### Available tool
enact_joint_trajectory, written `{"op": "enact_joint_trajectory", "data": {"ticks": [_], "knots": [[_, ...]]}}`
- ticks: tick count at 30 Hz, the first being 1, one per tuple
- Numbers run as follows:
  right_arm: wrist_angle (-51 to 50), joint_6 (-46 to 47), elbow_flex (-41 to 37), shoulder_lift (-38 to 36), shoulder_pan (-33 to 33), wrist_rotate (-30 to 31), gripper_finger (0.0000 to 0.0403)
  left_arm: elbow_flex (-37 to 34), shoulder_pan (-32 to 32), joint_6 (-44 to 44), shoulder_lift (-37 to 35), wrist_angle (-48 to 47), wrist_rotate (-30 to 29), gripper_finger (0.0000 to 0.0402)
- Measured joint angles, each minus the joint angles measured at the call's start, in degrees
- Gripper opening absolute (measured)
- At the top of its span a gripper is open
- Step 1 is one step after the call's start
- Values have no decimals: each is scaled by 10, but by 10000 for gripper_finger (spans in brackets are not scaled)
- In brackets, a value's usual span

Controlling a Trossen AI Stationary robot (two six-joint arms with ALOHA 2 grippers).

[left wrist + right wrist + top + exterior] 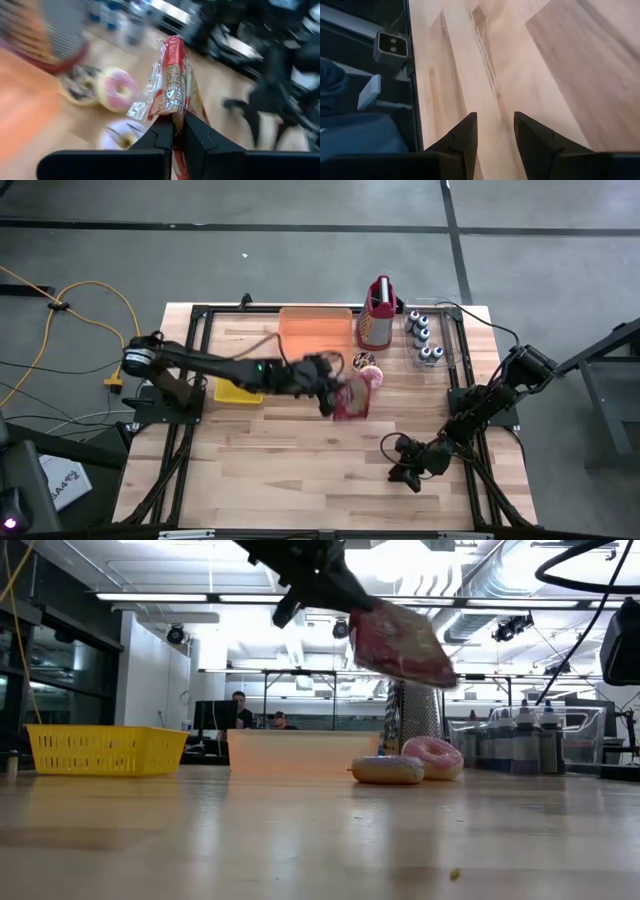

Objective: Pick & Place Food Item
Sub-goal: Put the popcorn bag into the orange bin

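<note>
We see the left gripper (177, 131) clamped on a red snack packet (172, 82), raised above the pink doughnut (433, 756), its long axis tilted; right gripper (495, 131) parted.

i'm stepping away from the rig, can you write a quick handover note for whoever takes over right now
Left gripper: shut on the red snack packet, held in the air above the table's middle, next to the donuts.
Right gripper: open, empty, resting low over bare wood near the table's right front edge.
Things: pink donut and a glazed one lie on the table; orange bin and yellow basket stand behind.
Done: packet picked up.
Left: set it down; the frames do not show which container is the target.
</note>
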Motion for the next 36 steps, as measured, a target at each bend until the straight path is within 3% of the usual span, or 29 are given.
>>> {"op": "enact_joint_trajectory", "data": {"ticks": [6, 20, 28, 36], "knots": [[-3, -5, 0, 0, 0, 21, 115, 0, 84, 36, -33, -14, -7, 13], [-4, -9, 0, 0, 0, 22, 115, 0, 269, 43, -33, -22, -4, 14], [-5, -30, 0, 0, 0, 22, 115, -1, 316, 30, -16, -33, 3, 14], [-5, -31, 0, 0, 0, 21, 115, -1, 328, 7, 51, -15, 5, 14]]}}
